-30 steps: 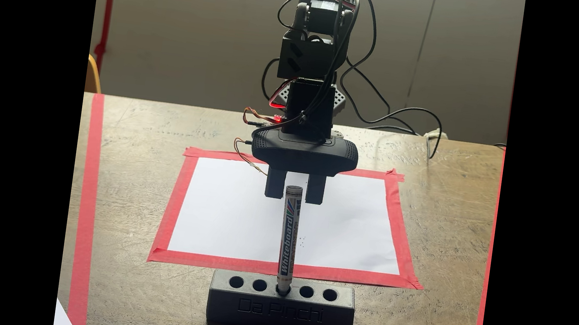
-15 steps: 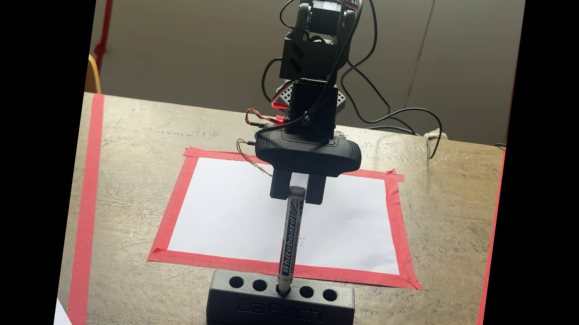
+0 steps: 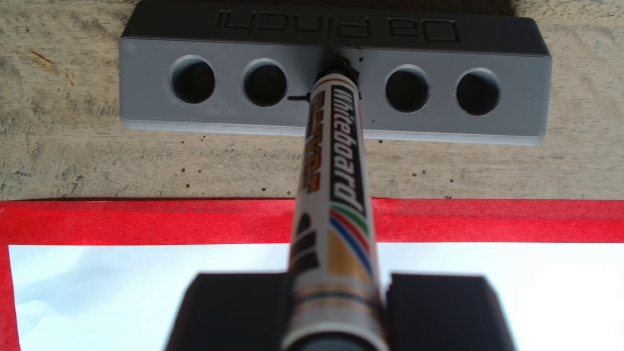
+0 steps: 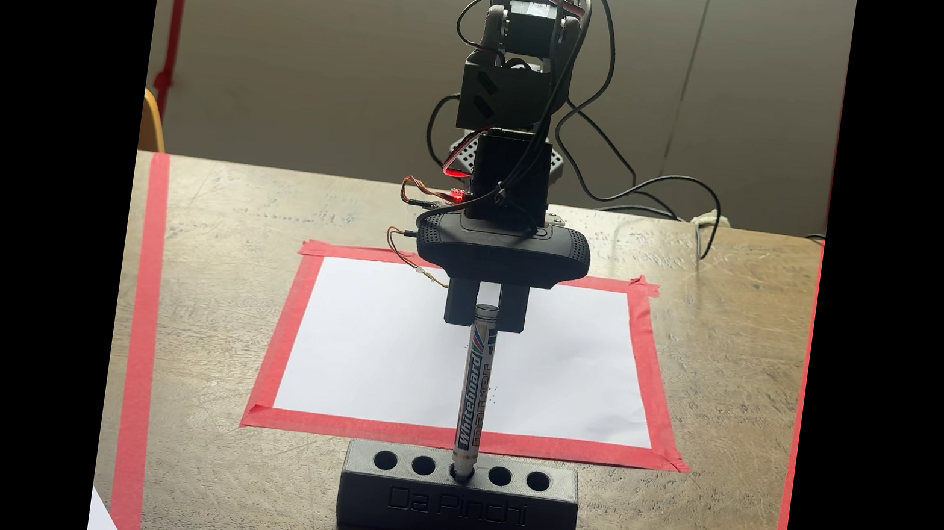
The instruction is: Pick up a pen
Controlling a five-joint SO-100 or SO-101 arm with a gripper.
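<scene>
Around the pen's top end, gripper (image 4: 485, 316) is clamped on the pen (image 4: 474, 388), one finger pressed on each side in both views. Pen stands nearly upright, tip hidden in the middle hole of the holder (image 4: 457, 503), "Da Pinchi" embossed, on the worktop (image 4: 726, 380). Taped paper (image 4: 383, 342) lies behind. Fingertips blurred in wrist view.

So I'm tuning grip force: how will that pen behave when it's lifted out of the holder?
The pen looks stiff, so probably no bending. Its smooth round barrel may slip or twist between the flat jaws. Standing in the holder's middle hole, it should come out if pulled straight up.
</scene>
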